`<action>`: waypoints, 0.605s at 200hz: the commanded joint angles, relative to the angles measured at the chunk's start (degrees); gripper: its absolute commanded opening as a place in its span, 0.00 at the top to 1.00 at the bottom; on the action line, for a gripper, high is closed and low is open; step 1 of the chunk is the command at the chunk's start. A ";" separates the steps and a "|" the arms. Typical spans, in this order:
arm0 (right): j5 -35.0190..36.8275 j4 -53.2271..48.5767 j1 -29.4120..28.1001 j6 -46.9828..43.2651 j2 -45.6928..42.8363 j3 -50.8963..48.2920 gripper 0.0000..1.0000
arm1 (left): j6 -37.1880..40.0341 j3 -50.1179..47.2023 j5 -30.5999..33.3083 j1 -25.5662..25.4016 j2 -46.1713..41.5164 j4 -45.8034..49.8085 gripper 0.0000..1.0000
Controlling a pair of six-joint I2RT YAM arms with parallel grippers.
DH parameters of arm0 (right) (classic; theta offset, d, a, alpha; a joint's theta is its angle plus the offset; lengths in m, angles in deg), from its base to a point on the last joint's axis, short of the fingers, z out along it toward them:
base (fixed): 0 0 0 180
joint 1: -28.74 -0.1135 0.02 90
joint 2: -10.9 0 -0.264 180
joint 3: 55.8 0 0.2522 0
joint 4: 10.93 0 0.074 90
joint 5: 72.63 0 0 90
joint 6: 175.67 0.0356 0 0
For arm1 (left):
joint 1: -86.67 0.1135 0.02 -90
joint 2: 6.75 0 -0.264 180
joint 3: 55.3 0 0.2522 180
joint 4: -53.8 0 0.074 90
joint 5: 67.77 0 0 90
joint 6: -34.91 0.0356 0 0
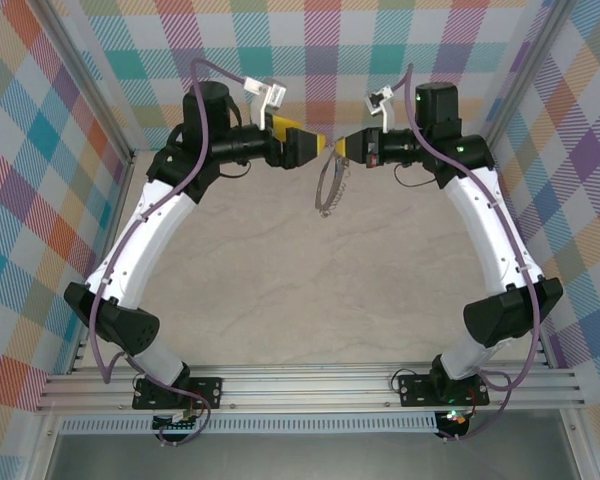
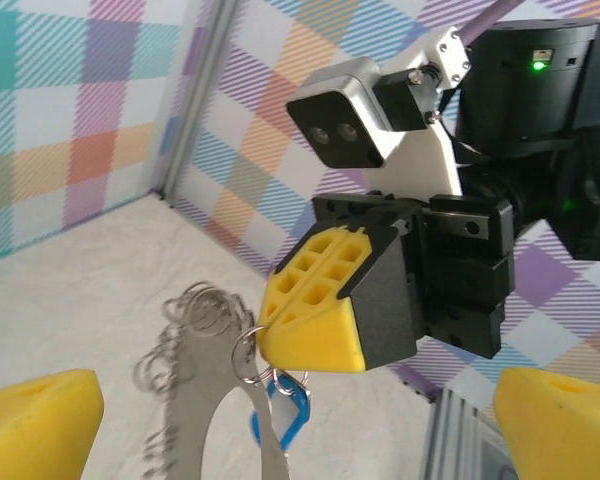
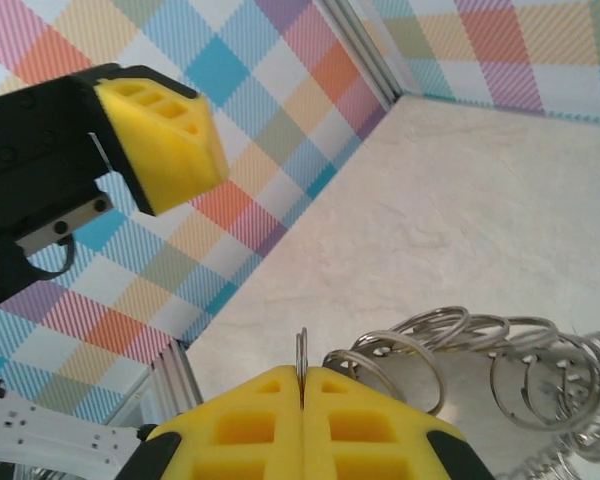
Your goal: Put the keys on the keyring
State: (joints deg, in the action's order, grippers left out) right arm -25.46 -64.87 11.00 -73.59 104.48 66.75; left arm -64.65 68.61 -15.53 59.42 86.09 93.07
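Right now we see the right claw (image 3: 300, 385) w/ its yellow pads pressed together, clamped on one thin wire loop of the keyring (image 2: 195, 385), a large thin grey metal hoop fringed w/ many small split loops. The hoop hangs from that pinch, its long axis running down & away from the pads toward the pale table (image 1: 280, 290); whether its low end touches the table we can't tell. The key (image 2: 300, 403), a tiny silvery piece w/ a blue oval plastic tag, dangles just under the right claw's tips, beside the hoop's upper end. Whether its own little ring is already threaded onto the hoop we can't tell: too small & partly hidden behind the pads. The left claw (image 1: 298, 142) stands wide apart, holding nothing, facing the right claw head-on. In the left wrist view the key sits straight ahead of it, low & approx centred btwn its two yellow pads, w/ the hoop off toward the pad on the left of that view. So the left claw is the free one & the nearer to take the key. We judge the coming move turns on that short straight gap ahead, plus not snagging the fringe loops next to the tag. Re writing: no brand, label or text legible anywhere, just a green light (image 2: 537, 66) on the right arm's housing & plaid walls (image 1: 40, 150)
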 commanded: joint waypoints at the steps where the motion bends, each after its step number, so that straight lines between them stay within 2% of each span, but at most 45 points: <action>1: 1.46 1.01 -1.61 -2.44 -1.34 -2.32 1.00 | 0.51 -4.86 8.83 0.00 -4.50 0.32 0.00; 26: 2.11 3.05 -2.69 -2.58 -1.96 -4.58 1.00 | -2.67 -10.52 20.08 -0.04 -8.09 -3.13 0.00; 45: 1.87 3.92 -2.82 -2.50 -2.09 -5.25 1.00 | -2.92 -11.62 24.18 -0.06 -9.11 -3.03 0.00; 121: 0.20 1.98 -2.86 -5.61 -1.54 -4.01 1.00 | 1.52 -5.96 24.47 -0.17 -5.83 5.55 0.00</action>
State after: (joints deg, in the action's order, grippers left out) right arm -23.16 -63.32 8.25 -75.93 104.44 61.07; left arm -64.93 60.33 7.35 59.42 79.40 96.40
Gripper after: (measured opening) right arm 0.044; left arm 0.999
